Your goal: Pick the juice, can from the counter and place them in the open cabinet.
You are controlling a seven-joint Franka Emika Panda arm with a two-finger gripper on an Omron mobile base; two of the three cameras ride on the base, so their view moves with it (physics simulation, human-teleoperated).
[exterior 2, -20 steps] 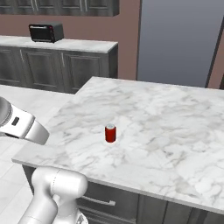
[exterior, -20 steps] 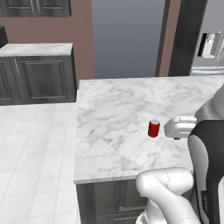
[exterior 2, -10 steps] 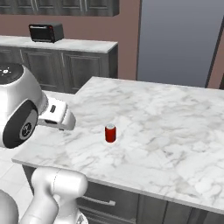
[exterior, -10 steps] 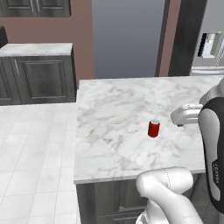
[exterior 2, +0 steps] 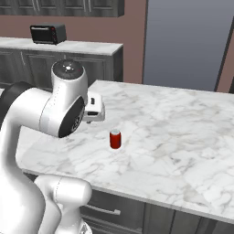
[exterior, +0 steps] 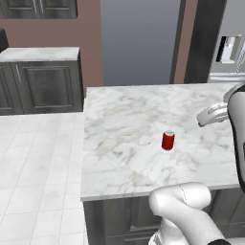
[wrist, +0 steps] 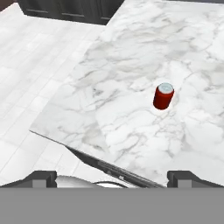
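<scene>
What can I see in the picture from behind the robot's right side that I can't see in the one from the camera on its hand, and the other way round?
The right base view alone shows a black toaster oven on the far counter, the brownish-pink wall, and the robot's big white arm.

The hand view alone shows the two dark fingertips of the pincer, standing wide apart, and the white tiled floor beside the counter.

Both show the red can standing upright on the marble counter.
</scene>
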